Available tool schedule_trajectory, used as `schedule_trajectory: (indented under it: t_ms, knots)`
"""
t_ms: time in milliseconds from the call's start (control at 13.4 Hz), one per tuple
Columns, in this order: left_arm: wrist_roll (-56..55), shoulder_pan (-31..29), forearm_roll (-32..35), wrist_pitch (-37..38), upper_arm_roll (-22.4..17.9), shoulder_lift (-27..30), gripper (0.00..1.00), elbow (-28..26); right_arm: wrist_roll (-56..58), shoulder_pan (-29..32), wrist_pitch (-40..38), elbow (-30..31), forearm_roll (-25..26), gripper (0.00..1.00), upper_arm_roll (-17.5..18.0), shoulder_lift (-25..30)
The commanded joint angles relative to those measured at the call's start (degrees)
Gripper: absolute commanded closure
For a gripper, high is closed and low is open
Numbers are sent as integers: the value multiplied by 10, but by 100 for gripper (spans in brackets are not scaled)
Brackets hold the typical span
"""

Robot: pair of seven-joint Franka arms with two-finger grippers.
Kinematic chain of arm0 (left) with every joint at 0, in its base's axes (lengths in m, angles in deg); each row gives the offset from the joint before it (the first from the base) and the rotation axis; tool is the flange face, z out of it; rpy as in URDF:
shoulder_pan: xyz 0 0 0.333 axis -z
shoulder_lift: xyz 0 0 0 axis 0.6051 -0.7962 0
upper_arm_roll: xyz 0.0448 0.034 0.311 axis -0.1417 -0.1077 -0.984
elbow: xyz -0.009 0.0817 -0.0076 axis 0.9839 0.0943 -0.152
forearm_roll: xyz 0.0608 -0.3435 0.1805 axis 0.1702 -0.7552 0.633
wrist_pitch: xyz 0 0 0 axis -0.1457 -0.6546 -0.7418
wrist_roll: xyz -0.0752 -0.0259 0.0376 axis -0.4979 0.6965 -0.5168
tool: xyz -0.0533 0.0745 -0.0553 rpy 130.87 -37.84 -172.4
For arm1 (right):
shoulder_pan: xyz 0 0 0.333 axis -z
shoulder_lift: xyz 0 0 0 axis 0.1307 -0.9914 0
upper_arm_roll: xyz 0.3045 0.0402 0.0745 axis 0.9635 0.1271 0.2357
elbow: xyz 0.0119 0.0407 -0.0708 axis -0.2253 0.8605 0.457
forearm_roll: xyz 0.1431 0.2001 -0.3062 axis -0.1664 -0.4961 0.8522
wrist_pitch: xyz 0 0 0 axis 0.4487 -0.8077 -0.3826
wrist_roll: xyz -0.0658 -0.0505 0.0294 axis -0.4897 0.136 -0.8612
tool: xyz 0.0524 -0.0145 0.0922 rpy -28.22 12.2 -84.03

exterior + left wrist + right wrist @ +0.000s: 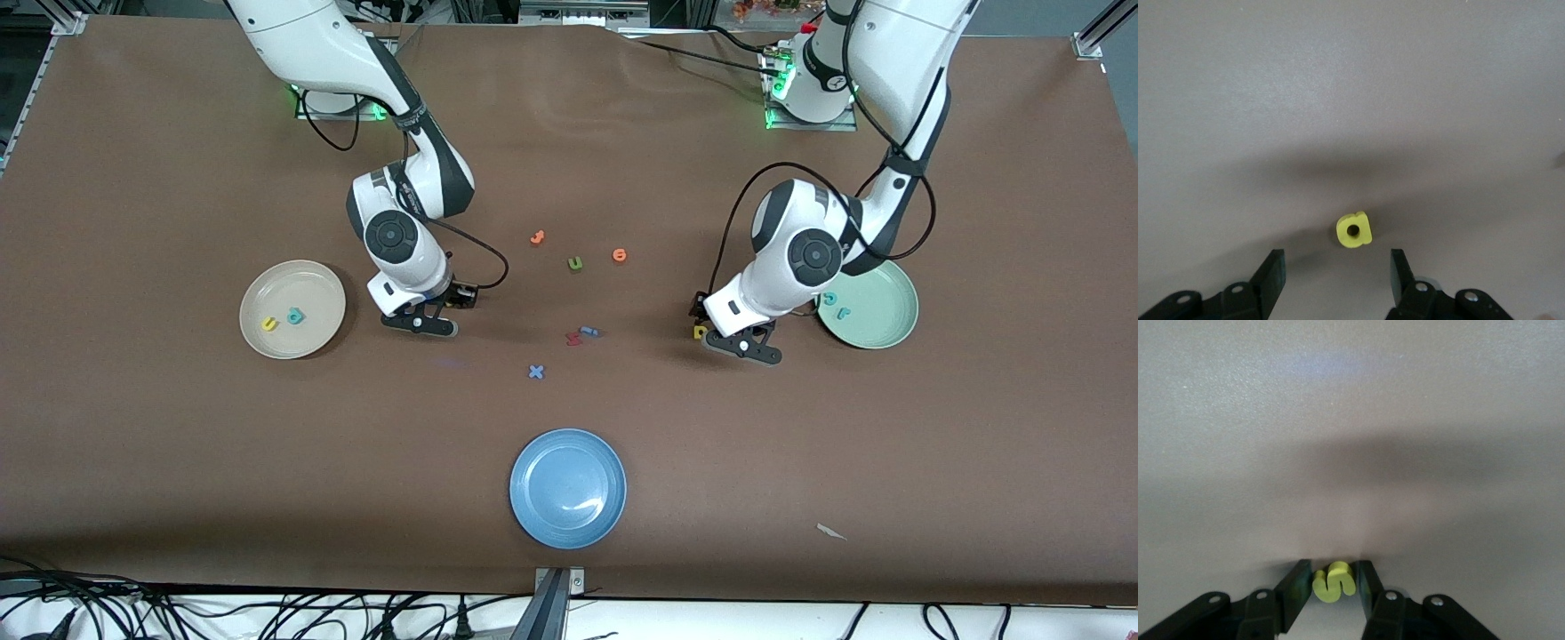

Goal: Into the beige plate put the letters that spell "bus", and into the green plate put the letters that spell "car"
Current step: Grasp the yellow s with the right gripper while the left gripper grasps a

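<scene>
The beige plate holds a yellow "u" and a teal "b". Beside it, low at the table, my right gripper is shut on the yellow-green "s", with both fingers touching its sides. In the front view the arm hides the "s". The green plate holds a teal "c" and a teal "r". My left gripper stands open beside this plate. The yellow "a" lies on the table just ahead of its fingertips, untouched.
Between the arms lie loose letters: two orange ones, an olive "u", a red one, a blue one and a blue "x". A blue plate sits nearer the front camera.
</scene>
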Motion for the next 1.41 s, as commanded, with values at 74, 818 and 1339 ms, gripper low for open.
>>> schedule_trajectory:
  t_ms: [74, 818, 1339]
  knots:
    - [-20, 18, -12, -37, -6, -36, 29, 15, 8, 1, 5, 10, -1, 80, 3, -1]
    - [-38, 29, -8, -38, -6, -44, 33, 14, 136, 2, -235, -62, 4, 81, -129, 65]
    - [-38, 29, -6, -42, -6, -49, 78, 14, 314, 43, -216, -33, -6, 80, -221, 25]
